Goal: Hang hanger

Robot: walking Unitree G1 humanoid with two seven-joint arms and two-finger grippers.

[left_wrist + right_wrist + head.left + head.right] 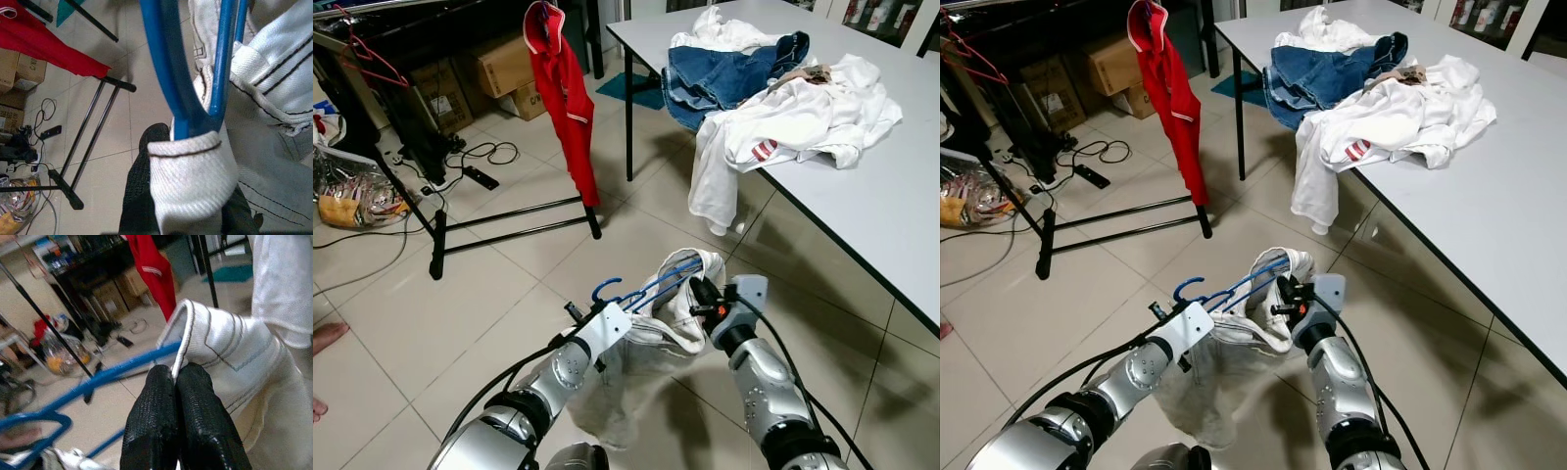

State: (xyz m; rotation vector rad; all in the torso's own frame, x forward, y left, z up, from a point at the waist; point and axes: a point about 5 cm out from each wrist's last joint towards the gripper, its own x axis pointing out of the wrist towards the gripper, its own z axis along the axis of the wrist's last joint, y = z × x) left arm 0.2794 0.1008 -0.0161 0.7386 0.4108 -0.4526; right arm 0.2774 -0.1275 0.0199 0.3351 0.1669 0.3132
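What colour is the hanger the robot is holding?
Blue. The hanger shows best in the left wrist view.

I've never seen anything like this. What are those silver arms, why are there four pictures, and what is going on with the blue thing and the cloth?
The silver arms belong to a walking household robot. Two pictures come from cameras on its head, looking down; the other two sit on its wrists, looking along its black fingers. The left gripper and right gripper hold up a pale garment with a blue hanger in it. In the right wrist view the black fingers are pinched shut on the garment's edge. Ahead stands a black clothes rack with a red garment hanging from it. To the right, a white table carries jeans and white clothes.
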